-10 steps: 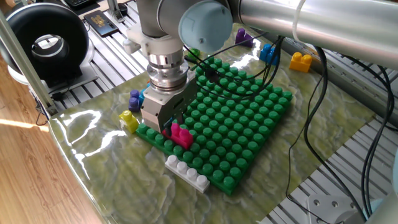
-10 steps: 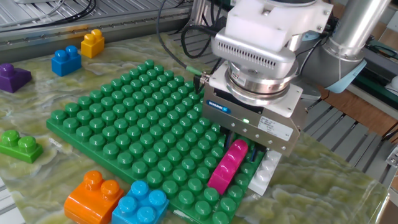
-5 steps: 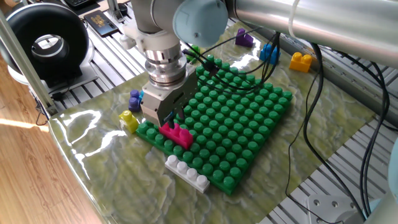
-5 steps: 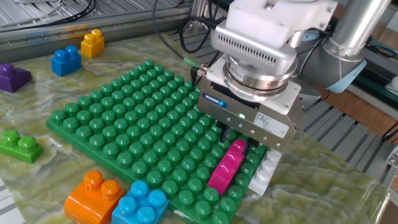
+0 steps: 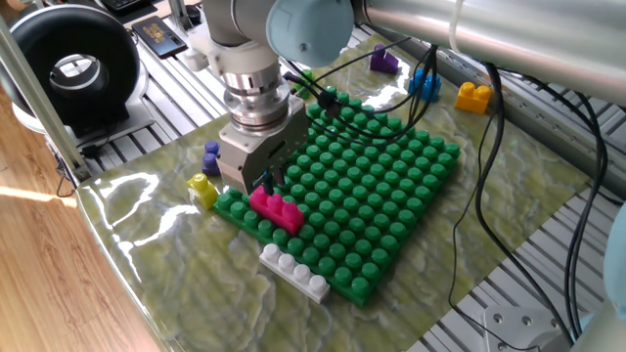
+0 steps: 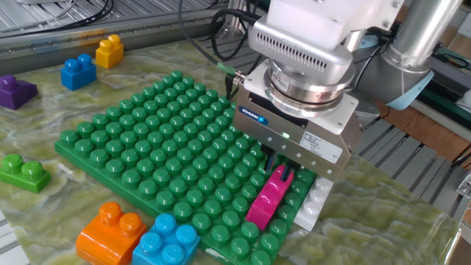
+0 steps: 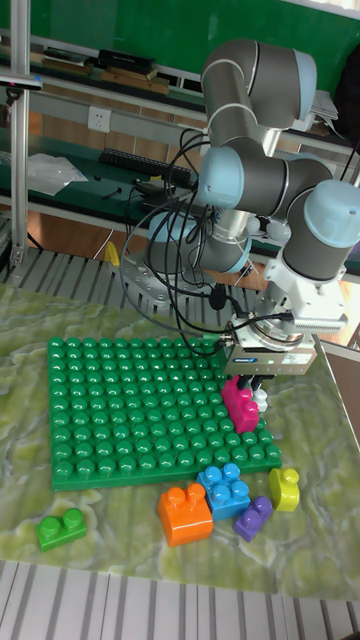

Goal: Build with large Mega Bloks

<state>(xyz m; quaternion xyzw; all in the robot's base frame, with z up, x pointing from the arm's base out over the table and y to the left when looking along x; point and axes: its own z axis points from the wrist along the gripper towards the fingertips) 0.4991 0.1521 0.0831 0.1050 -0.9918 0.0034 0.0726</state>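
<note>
— So, how do the jaws stand?

— Slightly apart, just above the magenta brick point(image 6: 268, 196), both fingers above its far end; whether the fingers point(image 6: 271, 157) still touch it I cannot tell. The gripper point(image 6: 280, 163) points straight down.

— And the brick itself?

— It sits on the studs of the green baseplate point(image 6: 151, 140), at the edge nearest the white-grey brick point(image 5: 294, 272), which lies on the desk point(image 5: 166, 254) just beside that edge, off the plate.

— What lies around it?

— In the tall fixed view, an orange brick point(image 7: 186, 513), a light blue brick point(image 7: 229, 487), a purple brick point(image 7: 254, 517) and a yellow brick point(image 7: 285, 488) cluster on the desk by the plate's front corner, and a small green brick point(image 7: 61, 528) lies apart near the opposite front corner.

— Anything farther off?

— Across the plate, seen in the other fixed view, a blue brick point(image 6: 77, 71), a second yellow brick point(image 6: 110, 50) and a second purple brick point(image 6: 15, 91) rest well apart from the arm.
</note>
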